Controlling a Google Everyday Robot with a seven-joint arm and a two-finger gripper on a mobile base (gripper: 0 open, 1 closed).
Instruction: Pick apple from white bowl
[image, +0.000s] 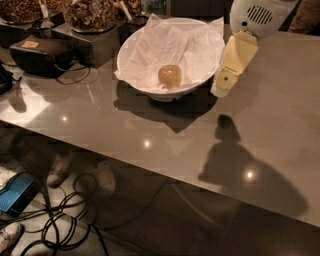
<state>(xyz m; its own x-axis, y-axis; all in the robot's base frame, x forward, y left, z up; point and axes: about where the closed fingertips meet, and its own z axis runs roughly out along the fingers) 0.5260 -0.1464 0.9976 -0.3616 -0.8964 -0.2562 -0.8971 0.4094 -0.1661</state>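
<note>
The apple (169, 75) is small, yellowish with a reddish blush, and lies in the middle of the white bowl (123, 56) on crumpled white paper. The bowl stands on the grey table (270, 125) near its back edge. My gripper (221, 88) is pale yellow under a white arm housing (257, 16). It hangs just right of the bowl's right rim, above the table and to the right of the apple. It holds nothing that I can see.
Dark dishes of nuts (90, 12) stand on a block at the back left, with a black device (41, 52) and its cord beside them. The table's front edge runs diagonally from left to lower right. Cables (60, 222) and a blue object (15, 192) lie on the floor below.
</note>
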